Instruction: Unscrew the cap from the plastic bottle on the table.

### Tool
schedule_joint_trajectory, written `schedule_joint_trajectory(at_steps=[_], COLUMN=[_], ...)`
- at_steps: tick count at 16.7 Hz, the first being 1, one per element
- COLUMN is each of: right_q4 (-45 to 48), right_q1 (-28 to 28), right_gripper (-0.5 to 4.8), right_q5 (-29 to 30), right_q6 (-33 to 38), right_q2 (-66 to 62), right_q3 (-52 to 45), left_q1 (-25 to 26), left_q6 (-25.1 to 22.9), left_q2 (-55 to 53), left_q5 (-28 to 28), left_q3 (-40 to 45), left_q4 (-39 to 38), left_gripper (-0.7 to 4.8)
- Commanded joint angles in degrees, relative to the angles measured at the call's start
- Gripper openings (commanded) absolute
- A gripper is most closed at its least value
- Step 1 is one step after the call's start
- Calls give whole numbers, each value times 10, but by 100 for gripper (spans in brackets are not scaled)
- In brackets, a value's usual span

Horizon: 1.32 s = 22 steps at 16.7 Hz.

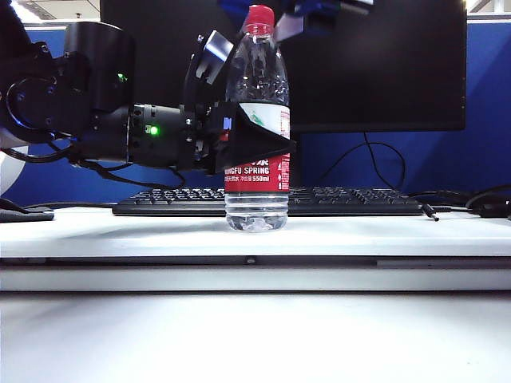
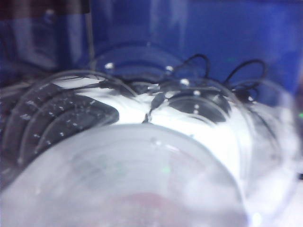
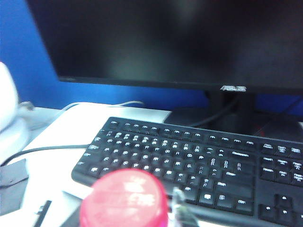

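The plastic bottle [image 1: 257,191] stands upright on the table [image 1: 415,233], in front of the keyboard. Its red cap [image 1: 259,17] is on the neck. My left gripper [image 1: 254,137] reaches in from the left and is shut on the bottle at the label. In the left wrist view the clear bottle [image 2: 123,179] fills the frame, blurred. My right gripper [image 1: 265,6] is held level at the cap, largely cut off by the frame's edge. In the right wrist view the cap [image 3: 124,198] lies close beside one fingertip [image 3: 182,209]; the other finger is hidden.
A black keyboard [image 1: 351,199] lies just behind the bottle, with a dark monitor [image 1: 375,64] on its stand behind that. Cables [image 1: 479,199] trail at the far right. A white object [image 3: 7,113] and a cable sit off the keyboard's end.
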State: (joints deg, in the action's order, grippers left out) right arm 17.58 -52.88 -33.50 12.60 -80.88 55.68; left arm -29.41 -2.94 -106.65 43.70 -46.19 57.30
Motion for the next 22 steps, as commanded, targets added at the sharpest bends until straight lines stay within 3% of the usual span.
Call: schedule_joint_trajectory(at_steps=[1,8,10,14,17,22], right_q4=[24,37,37,37,20,-61], right_q1=[-6,-7,-7,-7,1,33], right_gripper=[211,204,111,103,103,103], right_q5=[-23,-26,-26,-22,111,162], right_q6=[9,9,6,0,-56,-67], right_q2=[-2,-2,-2,-2,2,18], right_q3=[3,3,3,3,3,3], left_q1=[-1,-1,-1,-1,-1,-1], left_q6=[0,0,0,0,0,-1], left_q2=[0,0,0,0,0,0], left_q5=[7,7,7,7,7,15], left_q3=[-1,-1,-2,-2,-2,-1], left_q4=[4,2,2,2,2,1], left_gripper=[276,276,276,276,276,276])
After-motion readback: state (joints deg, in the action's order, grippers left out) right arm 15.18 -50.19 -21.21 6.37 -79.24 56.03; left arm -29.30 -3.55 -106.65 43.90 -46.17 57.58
